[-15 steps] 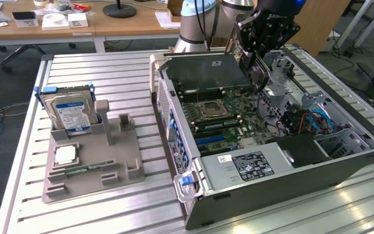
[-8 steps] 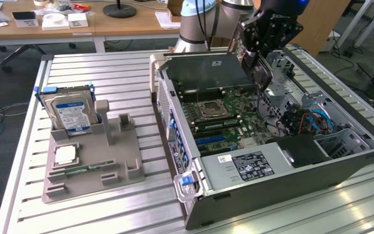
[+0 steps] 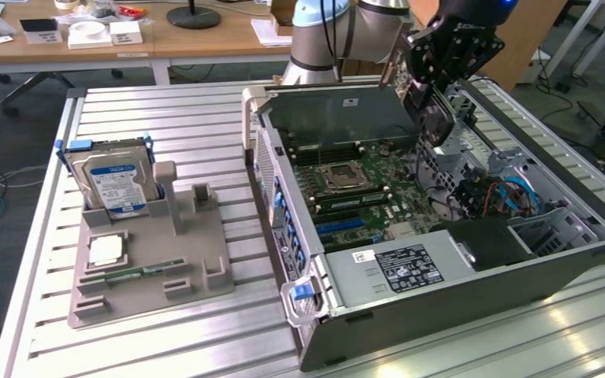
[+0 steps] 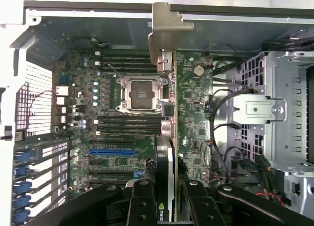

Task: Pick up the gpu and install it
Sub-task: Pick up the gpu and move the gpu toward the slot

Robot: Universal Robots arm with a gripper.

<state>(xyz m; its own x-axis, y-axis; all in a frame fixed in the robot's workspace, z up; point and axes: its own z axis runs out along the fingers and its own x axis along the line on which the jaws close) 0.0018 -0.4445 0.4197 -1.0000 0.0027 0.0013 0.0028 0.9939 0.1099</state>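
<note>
hand [image 3: 432, 83] clamped on the gpu [image 3: 436, 118], gripping both flat faces, with the card hanging down from it. the gpu is in the air above the open case [image 3: 281, 260], over the motherboard [image 3: 361, 185] inside the case, and not touching it as far as i can tell. in the wrist view the hand [image 4: 169, 209] has the gpu [image 4: 167, 157] edge-on between the fingers [image 4: 142, 206], and the silver bracket [image 4: 167, 29] is the end held high, near the camera.

risks as i judge them:
- fan end leads, so a straight drop into the case could hit the board or the cpu socket [image 4: 139, 94], which the card edge passes just beside.
- the card does not lie along the blue slot [image 4: 112, 152] in the case. pushing down like this would jam the connector or bend it.
- the grip is near one end only, so the card could swing or slip if it catches the case wall.
- the cables [image 3: 502, 197] and drive cage [image 4: 274, 113] inside the case sit near the card and could snag it.

the hard drive [image 3: 119, 177] sits on the bench [image 3: 176, 118], well apart from the case.
</note>
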